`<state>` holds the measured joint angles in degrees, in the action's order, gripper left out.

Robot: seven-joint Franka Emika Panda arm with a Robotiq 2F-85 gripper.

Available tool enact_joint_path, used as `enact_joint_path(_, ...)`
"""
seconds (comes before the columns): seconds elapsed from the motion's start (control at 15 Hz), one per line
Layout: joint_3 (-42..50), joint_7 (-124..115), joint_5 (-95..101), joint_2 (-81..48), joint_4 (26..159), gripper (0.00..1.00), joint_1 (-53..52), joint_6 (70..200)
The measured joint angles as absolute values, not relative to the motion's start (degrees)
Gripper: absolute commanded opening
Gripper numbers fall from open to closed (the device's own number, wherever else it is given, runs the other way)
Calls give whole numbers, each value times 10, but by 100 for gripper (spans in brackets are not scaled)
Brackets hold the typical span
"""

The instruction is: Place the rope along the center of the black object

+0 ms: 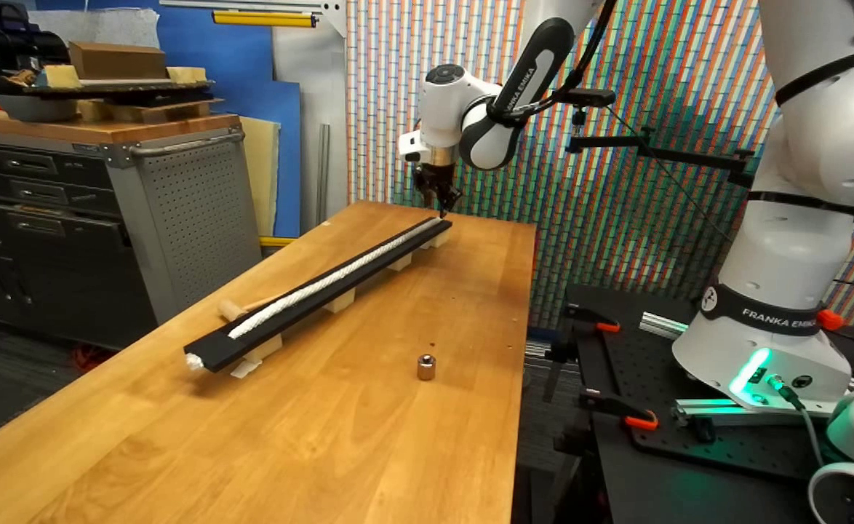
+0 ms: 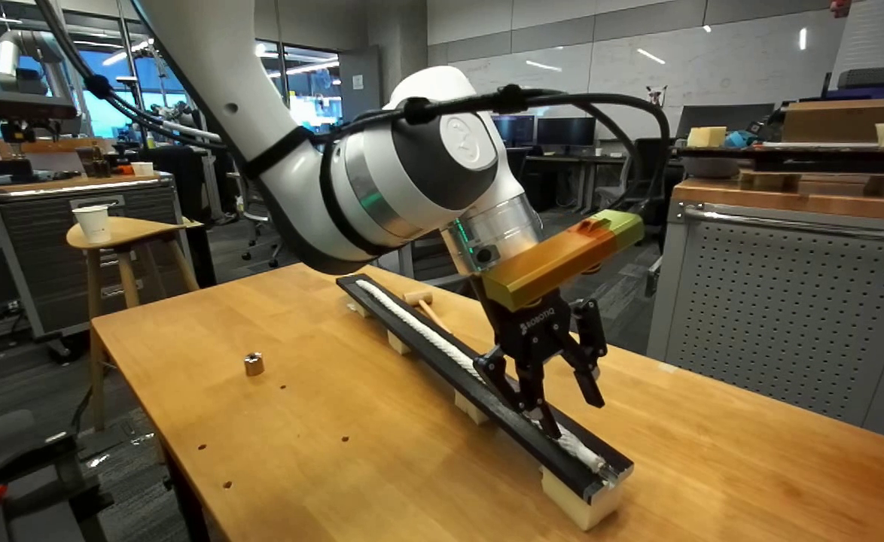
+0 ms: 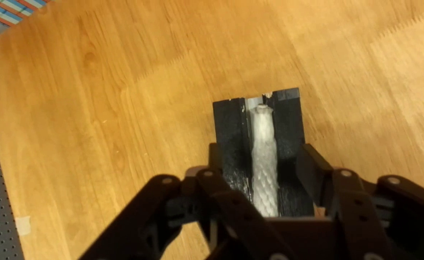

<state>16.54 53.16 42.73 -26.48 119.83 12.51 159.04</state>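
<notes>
Wrist view: pincer (image 3: 260, 157) over rope (image 3: 264, 164)

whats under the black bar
Pale blocks, seen in both exterior views, prop the black bar above the table. The bar covers their tops and part of the table, so those can't be seen.

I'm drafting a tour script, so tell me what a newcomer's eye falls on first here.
Most likely the big white-and-black robot arm, reaching over the brown wooden table in both exterior views, its open black metal gripper at one end of a long, narrow black bar. Next comes the thick white braided rope lying along that bar. Behind the arm, the upright backdrop of multicoloured stripes probably also catches attention.
</notes>
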Motion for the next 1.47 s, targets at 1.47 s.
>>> enact_joint_path(1.47, 148, 288, 324, -227, 1113, 100, 134, 1423)
